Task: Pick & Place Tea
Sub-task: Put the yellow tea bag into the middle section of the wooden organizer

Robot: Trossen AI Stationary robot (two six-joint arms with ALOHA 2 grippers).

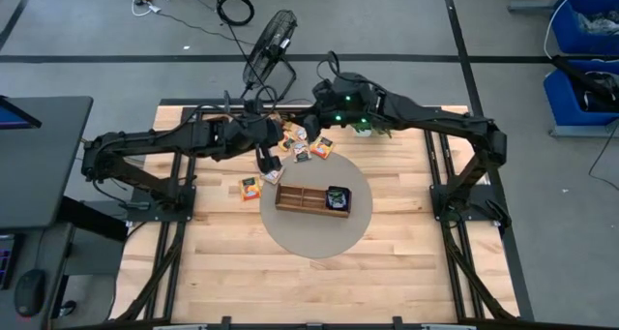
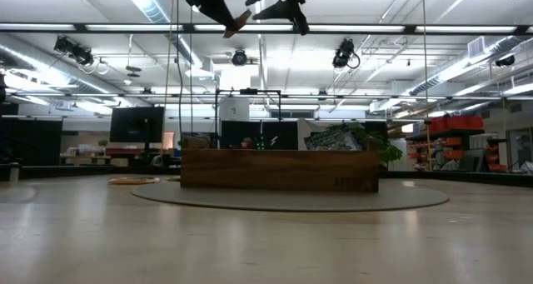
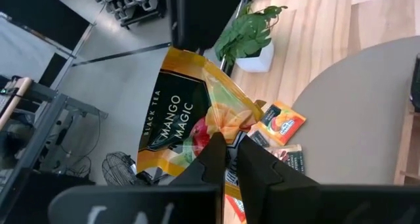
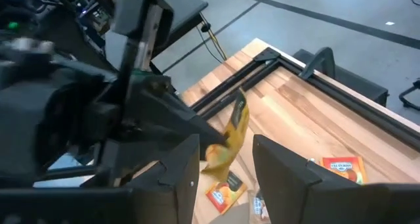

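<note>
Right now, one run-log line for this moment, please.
left claw: shut on yellow tea packet, raised | right claw: open, facing it | tray: on mat

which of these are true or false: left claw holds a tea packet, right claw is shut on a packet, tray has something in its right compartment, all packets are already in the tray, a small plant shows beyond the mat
1. The left claw holds a tea packet. True: it is shut on a yellow mango packet, lifted off the table.
2. The right claw is shut on a packet. False: its fingers stand apart, holding nothing.
3. The tray has something in its right compartment. True: a dark packet sits there.
4. All packets are already in the tray. False: loose packets lie on the table and the round mat.
5. A small plant shows beyond the mat. True.
</note>
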